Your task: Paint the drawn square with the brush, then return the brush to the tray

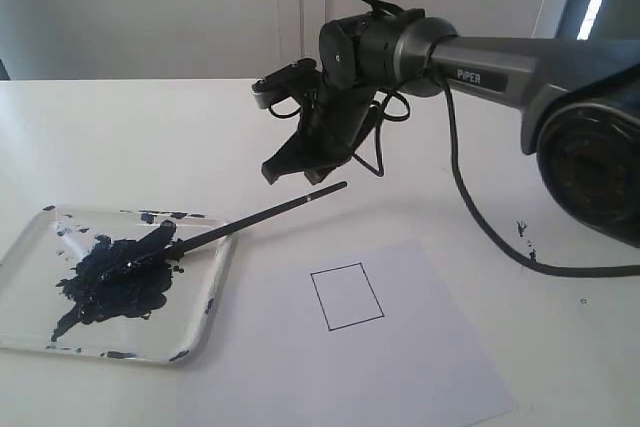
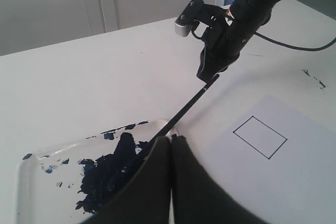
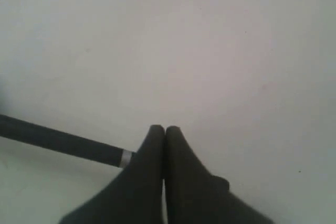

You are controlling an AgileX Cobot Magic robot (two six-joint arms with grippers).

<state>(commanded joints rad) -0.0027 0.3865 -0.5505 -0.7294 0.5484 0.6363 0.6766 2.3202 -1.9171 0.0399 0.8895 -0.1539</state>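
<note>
Just under right end effector (image 1: 272, 173), brush (image 1: 262, 216).

The claw (image 1: 298, 172) hangs just above the handle end of the brush (image 1: 250, 219). Left of the claw, lower down, the brush tip rests in the tray (image 1: 35, 297). The drawn square (image 1: 347, 297) lies in front of the claw.

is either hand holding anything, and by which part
Nothing is held. The right hand and left hand are both shut empty. The brush rests with its tip in the tray, its handle end passing beneath the right hand.
</note>
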